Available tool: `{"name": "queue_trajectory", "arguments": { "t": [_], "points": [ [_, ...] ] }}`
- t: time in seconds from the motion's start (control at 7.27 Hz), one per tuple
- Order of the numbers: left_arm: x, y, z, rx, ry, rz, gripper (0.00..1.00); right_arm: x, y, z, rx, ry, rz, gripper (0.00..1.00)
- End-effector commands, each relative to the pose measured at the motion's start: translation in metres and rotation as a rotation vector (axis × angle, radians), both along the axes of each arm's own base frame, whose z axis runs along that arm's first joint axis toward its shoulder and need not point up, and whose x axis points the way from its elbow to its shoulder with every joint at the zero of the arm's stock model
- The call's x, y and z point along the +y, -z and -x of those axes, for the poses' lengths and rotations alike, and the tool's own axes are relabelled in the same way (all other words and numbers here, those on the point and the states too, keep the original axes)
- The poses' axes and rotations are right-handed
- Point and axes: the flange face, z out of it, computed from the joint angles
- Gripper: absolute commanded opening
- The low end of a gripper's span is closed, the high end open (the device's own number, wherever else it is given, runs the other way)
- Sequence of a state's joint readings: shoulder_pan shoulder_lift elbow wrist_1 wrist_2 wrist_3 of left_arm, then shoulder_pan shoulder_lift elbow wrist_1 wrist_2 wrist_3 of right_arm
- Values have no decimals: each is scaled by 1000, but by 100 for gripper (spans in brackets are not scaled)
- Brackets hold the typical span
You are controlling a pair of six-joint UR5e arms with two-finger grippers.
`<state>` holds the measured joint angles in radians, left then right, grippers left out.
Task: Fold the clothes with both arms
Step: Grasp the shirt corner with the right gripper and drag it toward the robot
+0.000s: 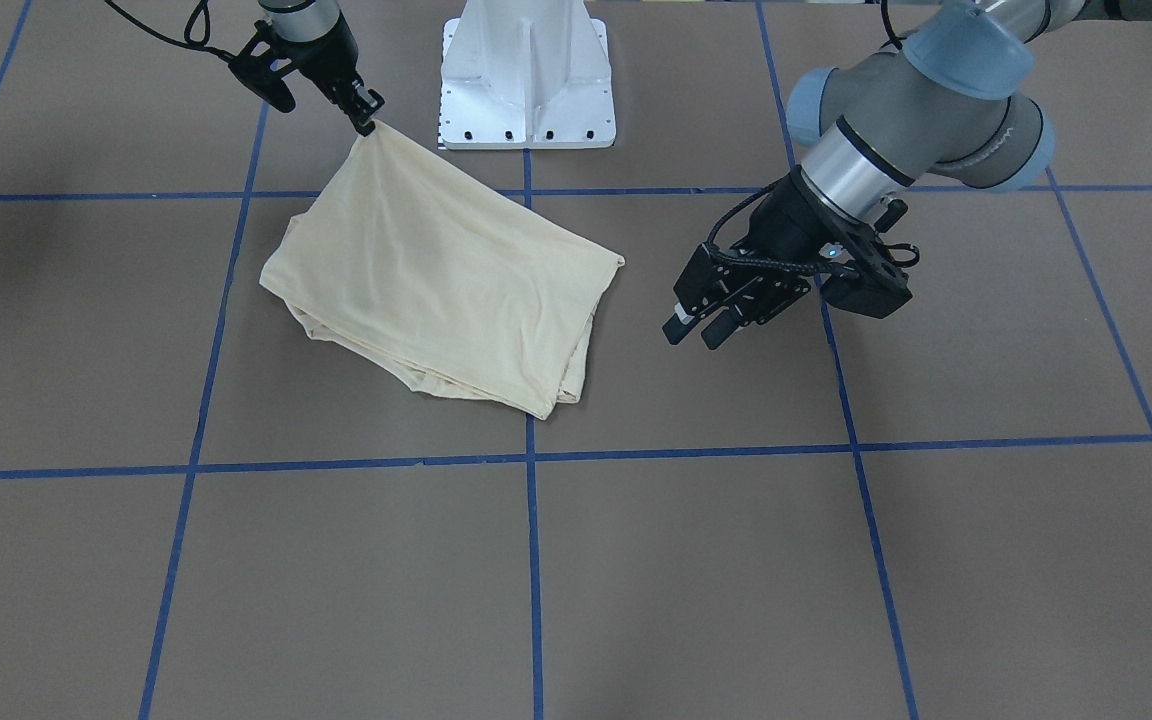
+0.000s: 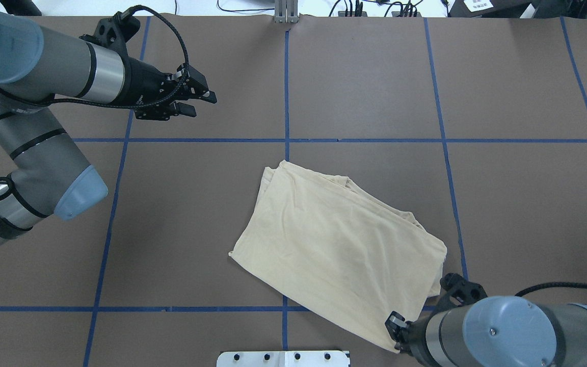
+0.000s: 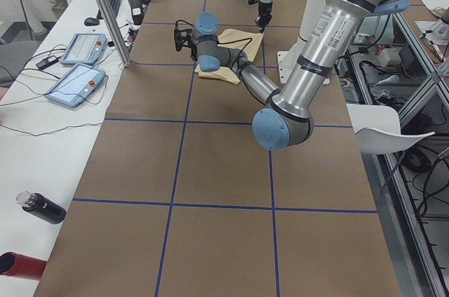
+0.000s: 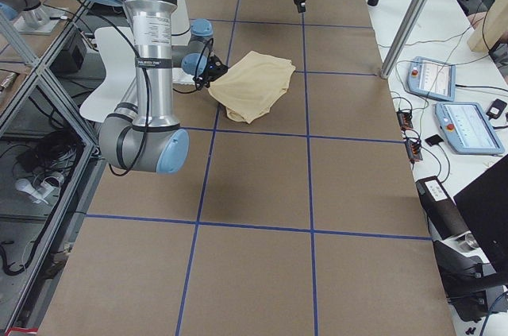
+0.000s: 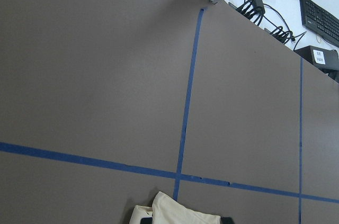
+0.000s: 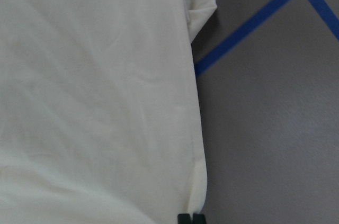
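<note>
The cream-yellow T-shirt (image 2: 334,244) lies folded in a rough slanted block near the middle of the brown table (image 2: 528,204), a bit toward the robot's right; its top is smooth and plain, and along the far long edge the layers peek out in little steps; one far corner touches a blue tape line (image 2: 287,102); the corner nearest the white pedestal (image 1: 526,75) is pulled up off the table, because the right gripper (image 1: 368,125) pinches it with its fingers pressed together on the cloth; the rest of the shirt rests flat; the left gripper (image 1: 694,333) hangs in the air with its fingers spread and nothing between them, near the shirt's short edge but not touching it; bare table lies all around the shirt, with the most open room on the side far from the robot and out past the left gripper
</note>
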<state>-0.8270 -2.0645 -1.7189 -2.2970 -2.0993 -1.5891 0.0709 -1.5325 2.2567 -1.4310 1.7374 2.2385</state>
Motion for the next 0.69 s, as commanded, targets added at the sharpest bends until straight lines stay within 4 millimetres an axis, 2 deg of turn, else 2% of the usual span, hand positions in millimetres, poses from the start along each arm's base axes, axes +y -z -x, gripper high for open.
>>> {"name": "queue_trajectory", "arguments": {
  "t": [0.0,0.14,0.28,0.41,0.55],
  "points": [
    [32,-1,-13,13,-62,20,100,26,3,3,0,18,-2,100],
    [62,-6,-32,-1,-90,26,100,9,25,-17,-49,-33,14,100],
    [76,-14,-50,-67,-96,108,100,-9,45,-40,-97,-76,15,100],
    [99,-7,-62,-126,-132,154,99,-35,61,-57,-138,-141,11,100],
    [129,0,-79,-177,-135,161,97,-62,85,-47,-191,-202,-5,100]
  ]
}}
